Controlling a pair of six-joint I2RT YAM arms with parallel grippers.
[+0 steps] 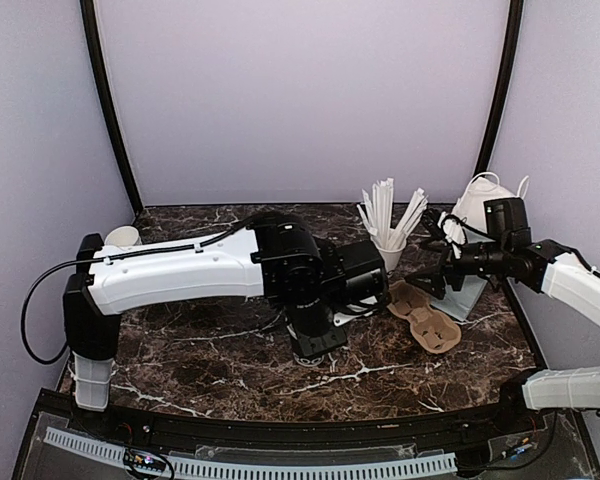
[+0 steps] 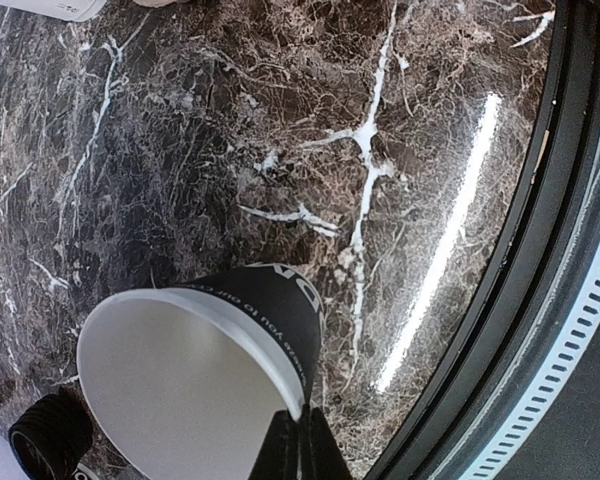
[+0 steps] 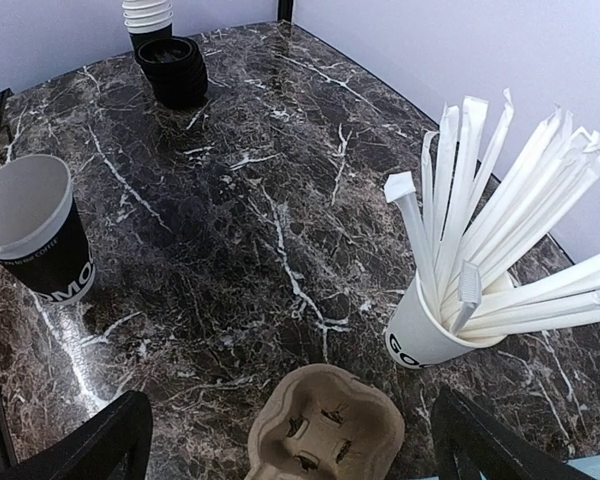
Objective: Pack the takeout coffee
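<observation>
Dark veined marble table [image 1: 200, 370] from above, and the white left arm [image 1: 170, 270] lies stretched across the middle, its wrist hiding the cup from this camera. Over on the right, the right gripper [image 1: 432, 285] hangs above the brown moulded-pulp cup carrier [image 1: 427, 318]. The white paper cup of wrapped white straws [image 1: 390, 252] is just behind.

Down to the left wrist, and there it is: the dark paper coffee cup with the white inside [image 2: 195, 375], no lid on it, near the table's front rail. The left gripper [image 2: 300, 445] is clenched tight. As I read it, one finger is inside the rim and one outside, pinching the thin wall.

Right wrist now: jaws spread wide, nothing between them, the carrier just below. The cup [image 3: 35, 235] is upright, held above the marble, well off to the left. A stack of black plastic lids [image 3: 173, 68] sits at the far end beside the stacked white cups [image 3: 147, 14].

My call: the step is setting the cup down on the marble. A rim pinch on paper is weak, so keep it upright and travel slowly. Lower it square onto the marble before letting go.
</observation>
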